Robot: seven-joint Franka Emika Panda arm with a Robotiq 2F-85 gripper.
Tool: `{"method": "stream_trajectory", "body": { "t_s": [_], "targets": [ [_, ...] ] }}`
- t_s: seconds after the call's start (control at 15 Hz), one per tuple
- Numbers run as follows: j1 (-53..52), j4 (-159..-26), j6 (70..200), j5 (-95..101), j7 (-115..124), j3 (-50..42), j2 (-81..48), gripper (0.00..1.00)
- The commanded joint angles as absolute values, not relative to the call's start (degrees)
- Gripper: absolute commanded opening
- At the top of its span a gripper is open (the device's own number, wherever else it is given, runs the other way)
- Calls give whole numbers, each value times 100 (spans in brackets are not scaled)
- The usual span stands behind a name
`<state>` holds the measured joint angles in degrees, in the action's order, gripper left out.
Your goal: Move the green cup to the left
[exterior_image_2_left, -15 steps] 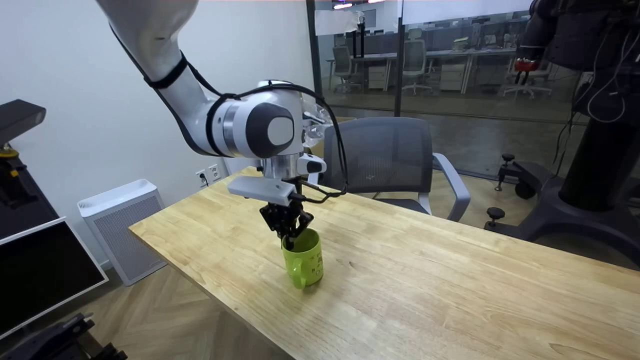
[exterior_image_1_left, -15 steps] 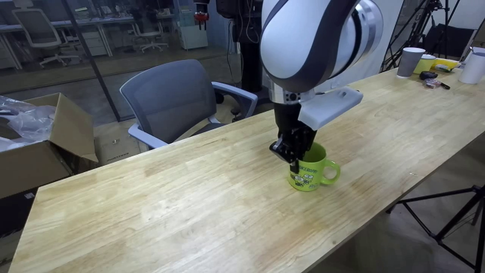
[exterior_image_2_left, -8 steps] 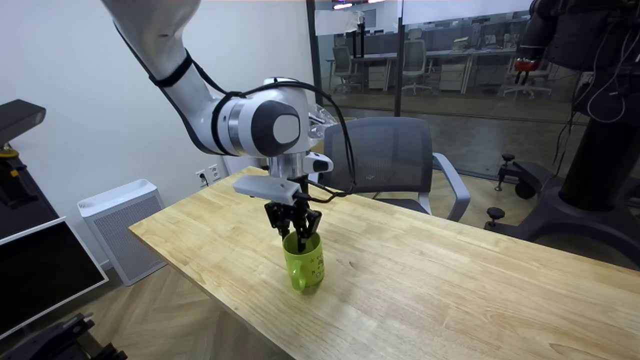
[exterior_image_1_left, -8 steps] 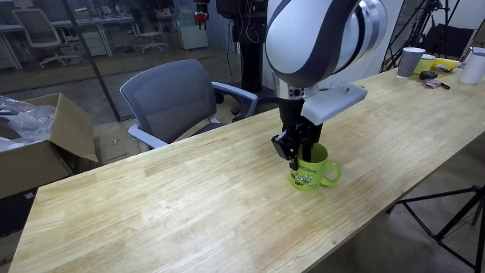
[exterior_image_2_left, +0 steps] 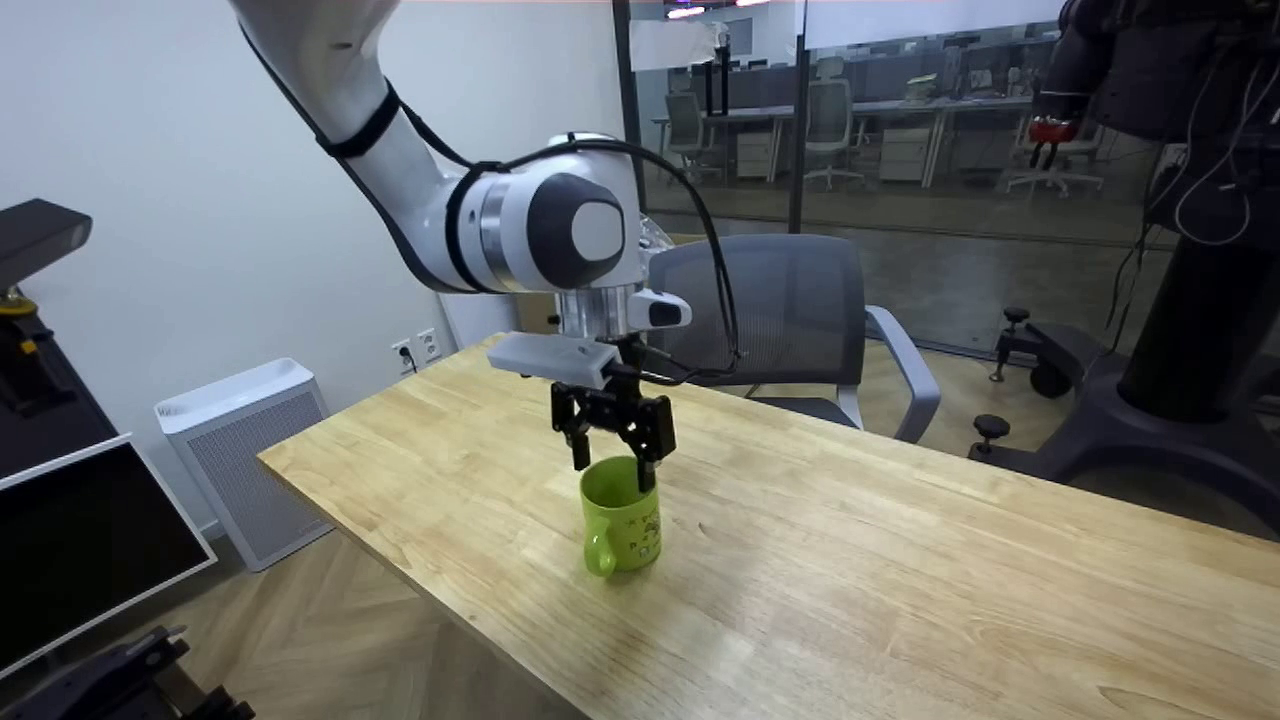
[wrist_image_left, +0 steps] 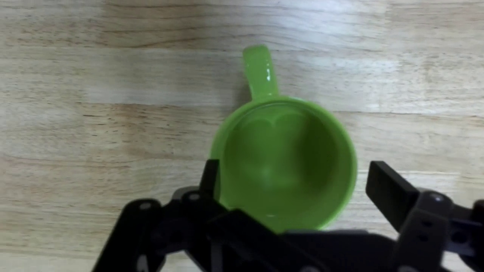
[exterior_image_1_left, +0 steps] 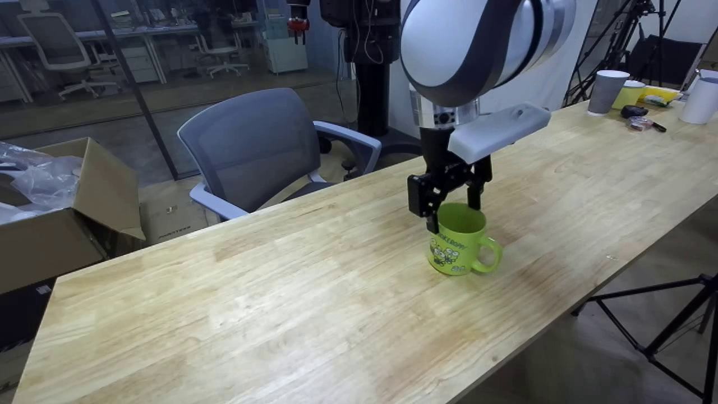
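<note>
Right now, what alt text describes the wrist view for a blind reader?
A green cup on a table, seen from above, its handle toward the picture's top. The open gripper shows along the bottom, a finger at each side.

White-and-grey arm (exterior_image_2_left: 425, 205), black jaws.

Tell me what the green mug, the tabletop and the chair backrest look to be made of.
Green mug: probably glazed ceramic, glossy, judging by the sharp highlight on its handle; shiny plastic can't be ruled out.
Tabletop: wood or wood-look laminate, lightly sheened; grain and joined strips show.
Chair backrest: likely synthetic mesh, matt grey; its fine woven-looking texture suggests that.
</note>
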<state>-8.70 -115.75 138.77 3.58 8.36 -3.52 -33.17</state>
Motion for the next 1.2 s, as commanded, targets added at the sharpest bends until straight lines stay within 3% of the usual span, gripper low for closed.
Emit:
{"method": "stream_trajectory", "body": {
  "t_s": [0.0, 0.8, 1.13],
  "targets": [
    [-1045, -11370, 13304, 699, 1516, -554, -2987, 100],
    [-902, -11238, 12585, 1200, 1893, -424, -1795, 100],
    [-796, -11179, 12592, 1161, 1720, -353, -1870, 100]
  ]
}}
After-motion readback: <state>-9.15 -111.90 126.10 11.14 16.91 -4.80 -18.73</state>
